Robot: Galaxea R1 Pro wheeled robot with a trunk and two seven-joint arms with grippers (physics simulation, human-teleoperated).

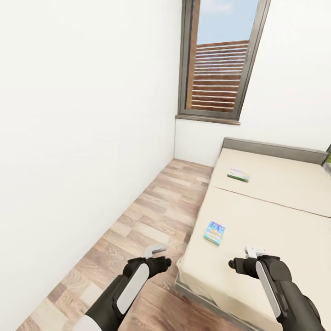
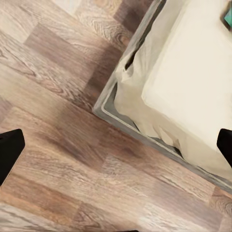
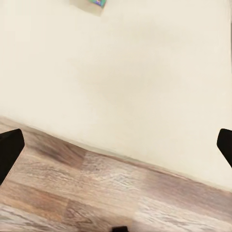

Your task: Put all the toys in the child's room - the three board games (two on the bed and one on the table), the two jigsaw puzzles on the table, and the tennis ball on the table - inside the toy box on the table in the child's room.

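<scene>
Both the left pincer and right pincer hang wide open and empty, ready for the blue board game near the bed's edge.

Head view looks down and forward from high up — cream-sheeted bed right, wood-plank floor left, grey-framed window far ahead. Left wrist view faces down, close over the bed's corner and floor. Right wrist view faces down — bed edge, floor strip.

Open wood floor runs between the white wall and bed.
</scene>
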